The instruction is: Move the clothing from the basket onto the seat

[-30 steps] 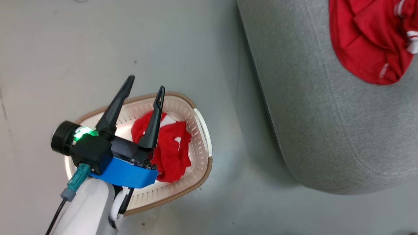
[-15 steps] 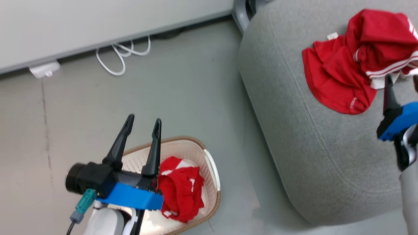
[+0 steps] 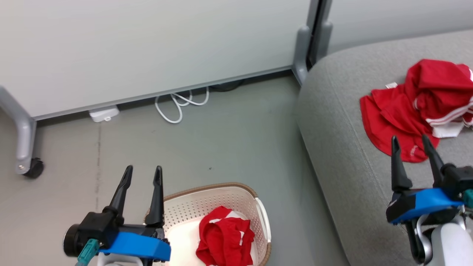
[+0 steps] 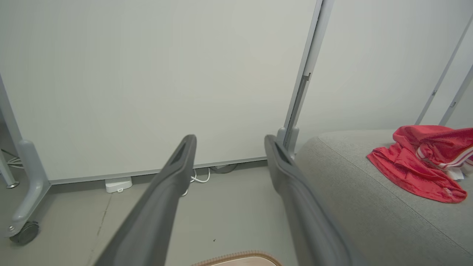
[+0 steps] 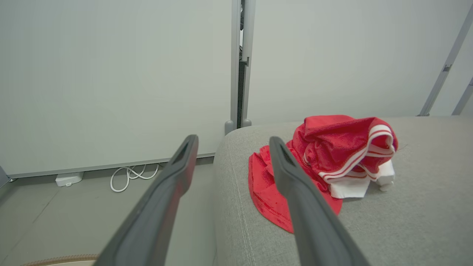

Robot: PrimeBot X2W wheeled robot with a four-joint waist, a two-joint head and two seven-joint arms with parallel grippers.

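A crumpled red garment with white trim (image 3: 226, 240) lies in the cream basket (image 3: 218, 199) on the floor, at the bottom of the head view. More red clothing with white stripes (image 3: 421, 107) (image 5: 332, 166) (image 4: 425, 162) is heaped on the grey seat (image 3: 351, 173) (image 5: 425, 221) at the right. My left gripper (image 3: 142, 173) (image 4: 229, 142) hangs open and empty, up and to the left of the basket's far rim. Over the seat's front, just short of the heap, my right gripper (image 3: 410, 142) (image 5: 232, 142) is open and empty.
A pale partition wall (image 3: 147, 48) runs along the back, with a grey post (image 3: 303, 51) by the seat's corner. A white cable (image 3: 181, 105) and a small white box (image 3: 103, 113) lie at its foot. A castered leg (image 3: 26, 147) stands at far left.
The head camera has tilted up and back, so the wall and cable have come into view. The right gripper has come into the picture over the seat. Both grippers stay open.
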